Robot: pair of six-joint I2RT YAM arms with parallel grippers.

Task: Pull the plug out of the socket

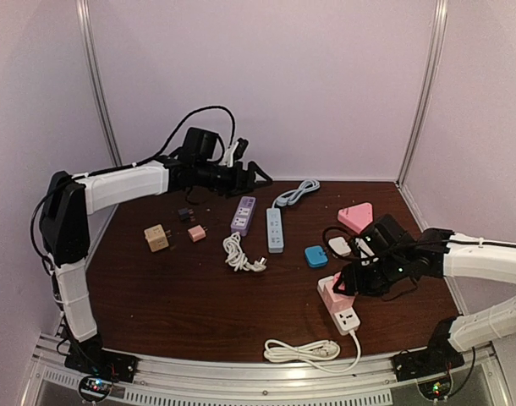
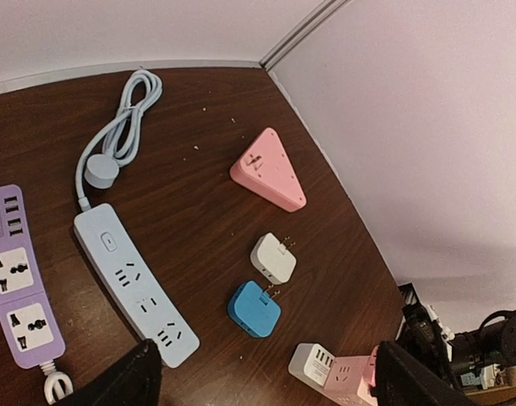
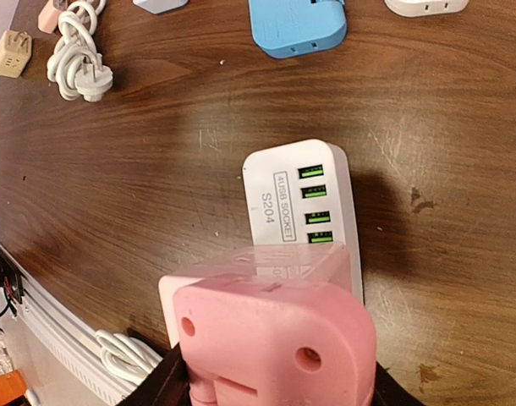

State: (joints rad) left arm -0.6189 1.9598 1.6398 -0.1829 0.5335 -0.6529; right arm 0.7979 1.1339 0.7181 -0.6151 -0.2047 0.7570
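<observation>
A white socket strip [image 1: 344, 313] [image 3: 299, 199] with green USB ports lies at the front right of the table. A chunky pink plug [image 1: 334, 294] [image 3: 275, 342] sits plugged into its top. My right gripper [image 1: 351, 283] [image 3: 271, 385] is shut on the pink plug, one dark finger pressed against each side. My left gripper [image 1: 251, 176] [image 2: 265, 376] hangs open and empty, high over the back of the table, far from the strip. In the left wrist view the socket strip [image 2: 313, 364] and the pink plug [image 2: 357, 382] show at the bottom edge.
Behind the strip lie a blue adapter [image 1: 316, 255], a white adapter [image 1: 339, 246] and a pink triangular block [image 1: 356, 216]. Mid-table hold a light blue strip [image 1: 275, 230], a purple strip [image 1: 244, 215] and a coiled white cable [image 1: 241, 254]. The socket's cord [image 1: 304, 348] lies along the front edge.
</observation>
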